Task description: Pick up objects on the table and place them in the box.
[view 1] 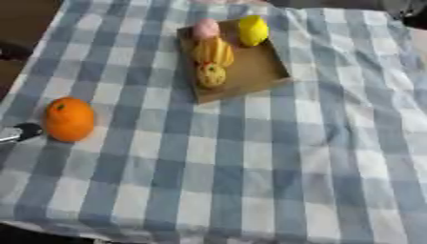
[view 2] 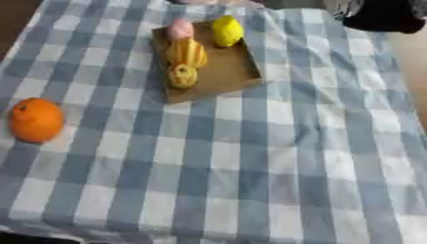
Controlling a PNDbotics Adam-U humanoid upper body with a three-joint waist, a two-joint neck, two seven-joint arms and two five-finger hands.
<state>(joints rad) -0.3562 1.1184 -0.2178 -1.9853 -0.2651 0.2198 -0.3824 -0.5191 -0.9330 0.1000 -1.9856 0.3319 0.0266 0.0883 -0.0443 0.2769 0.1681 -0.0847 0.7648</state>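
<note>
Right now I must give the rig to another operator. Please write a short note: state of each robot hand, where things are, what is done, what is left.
Left robot hand: only a dark and silver tip shows at the left edge, right beside the orange; open or shut cannot be told.
Right robot hand: not clearly seen; only a dark shape shows at the top right corner.
Box: at the far middle of the checked cloth. It holds a lemon, a pink item and two yellow-orange items.
Done: four items in the box.
Left: the orange, alone on the cloth at the left.

Looks like a home dining spot (blue-white checked tablecloth [view 1: 250,167], wooden box [view 1: 259,66] w/ fruit).
</note>
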